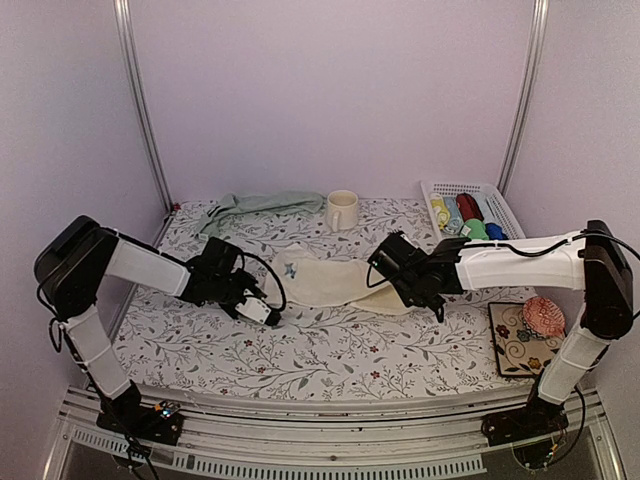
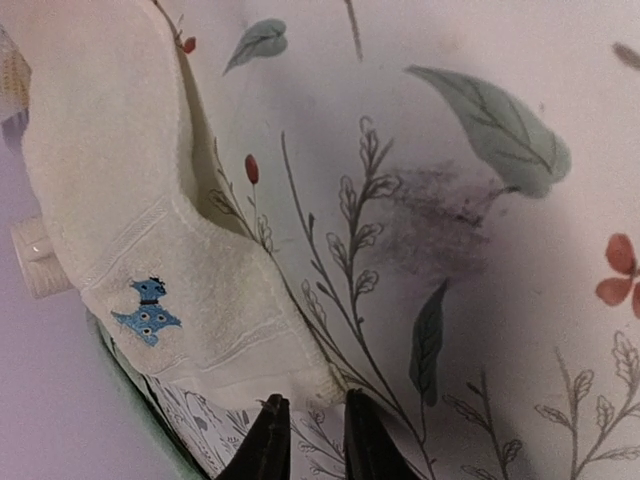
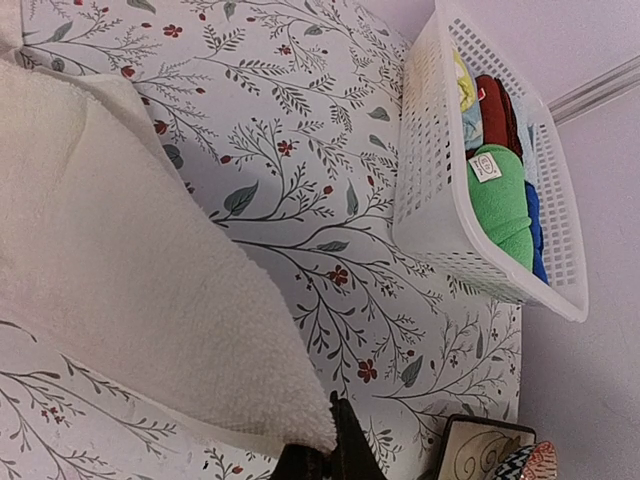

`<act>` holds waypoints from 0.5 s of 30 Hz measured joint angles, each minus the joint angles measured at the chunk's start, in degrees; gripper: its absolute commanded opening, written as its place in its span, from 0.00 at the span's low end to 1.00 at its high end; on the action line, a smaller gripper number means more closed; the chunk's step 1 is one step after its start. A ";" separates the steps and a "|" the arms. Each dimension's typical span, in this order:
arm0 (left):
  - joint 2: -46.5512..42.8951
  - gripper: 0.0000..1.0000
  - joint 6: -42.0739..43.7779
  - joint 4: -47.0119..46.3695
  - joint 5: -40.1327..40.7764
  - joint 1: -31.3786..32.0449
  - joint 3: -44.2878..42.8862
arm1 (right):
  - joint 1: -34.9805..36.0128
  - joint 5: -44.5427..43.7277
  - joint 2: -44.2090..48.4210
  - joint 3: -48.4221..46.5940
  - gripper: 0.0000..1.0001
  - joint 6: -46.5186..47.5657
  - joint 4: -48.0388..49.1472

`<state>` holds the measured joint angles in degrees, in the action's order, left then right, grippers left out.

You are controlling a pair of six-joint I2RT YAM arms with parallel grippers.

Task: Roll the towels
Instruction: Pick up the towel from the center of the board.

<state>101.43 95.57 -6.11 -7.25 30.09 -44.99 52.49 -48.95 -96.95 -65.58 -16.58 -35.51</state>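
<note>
The cream towel (image 1: pixel 335 282) lies spread across the middle of the floral table. Its blue mark (image 2: pixel 146 311) shows near its left end. My left gripper (image 1: pixel 268 310) sits low at that end. Its jaws (image 2: pixel 315 425) stand a narrow gap apart, and the towel's hemmed corner (image 2: pixel 325 380) lies right at the fingertips. My right gripper (image 1: pixel 425 297) is at the towel's right end, shut on a fluffy corner of it (image 3: pixel 300 420), which disappears between the black fingertips (image 3: pixel 352 450). The sage green towel (image 1: pixel 255 204) lies crumpled at the back left.
A cream mug (image 1: pixel 342 210) stands at the back centre. A white basket (image 1: pixel 497 199) (image 3: pixel 430 190) with rolled cloths is at the back right. A patterned tray (image 1: pixel 515 345) with a pink object (image 1: pixel 544 316) sits at the right front.
</note>
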 measured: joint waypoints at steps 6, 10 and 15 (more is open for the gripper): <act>1.57 0.09 0.09 1.07 0.55 0.28 -1.88 | 0.00 0.00 0.09 0.00 0.03 0.15 0.07; 2.86 0.00 -0.28 2.54 0.70 0.44 -3.65 | 0.00 -0.02 0.11 0.00 0.02 0.17 0.09; 3.30 0.00 -1.33 4.48 0.37 0.52 -5.16 | 0.11 -0.07 0.11 0.02 0.02 0.17 0.20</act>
<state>104.73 94.24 -1.63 -6.87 30.61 -50.15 52.60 -49.01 -96.84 -65.56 -16.40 -35.31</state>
